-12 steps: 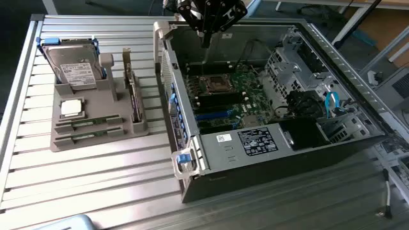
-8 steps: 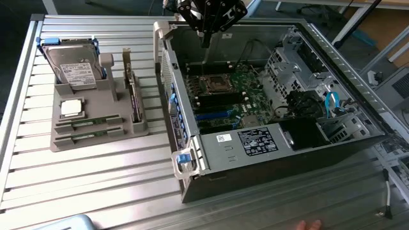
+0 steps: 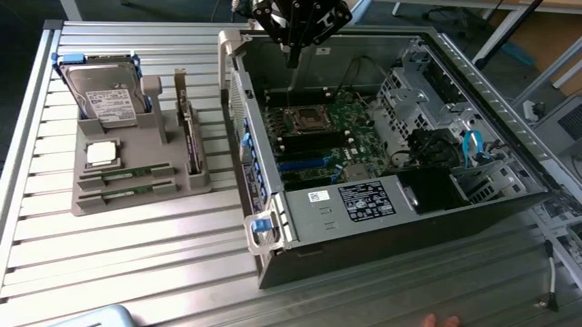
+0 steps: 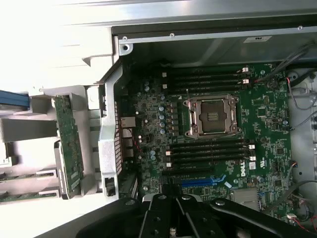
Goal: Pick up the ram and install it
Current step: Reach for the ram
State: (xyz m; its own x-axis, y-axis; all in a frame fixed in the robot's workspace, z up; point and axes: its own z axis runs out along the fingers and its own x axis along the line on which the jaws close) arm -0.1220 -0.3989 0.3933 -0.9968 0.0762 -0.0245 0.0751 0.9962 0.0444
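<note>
Right now my end effector (image 3: 293,53) hangs over the far wall of the one open computer case (image 3: 473,218). Its fingers are pressed together with nothing between them.

The ram is not in my grasp. I count two sticks: a first ram stick (image 3: 123,174) and a second ram stick (image 3: 123,195). They lie parallel in the front slots of the single gray holder (image 3: 146,153), which sits near the worktop (image 3: 136,259) edge on the exterior view's left.

The same holder carries three other things:
- One hard drive (image 3: 105,102) leans at its far end. Its white label is too small for me to read.
- One square silver processor chip (image 3: 102,154) lies behind the sticks.
- One expansion card (image 3: 189,139) stands on edge on the side toward the case.

Inside the case lies one green motherboard (image 4: 267,114) with one empty processor socket (image 4: 210,116). On either side of the socket is a bank of black memory slots, four to a bank as far as I can count. There is also one blue slot (image 4: 203,181). White lettering on the board beside it reads DELL.

The case's inner cover bears one black label (image 3: 366,202) and one small white sticker (image 3: 318,196), neither legible. A person's fingertips (image 3: 430,319) show at the worktop's near edge.
</note>
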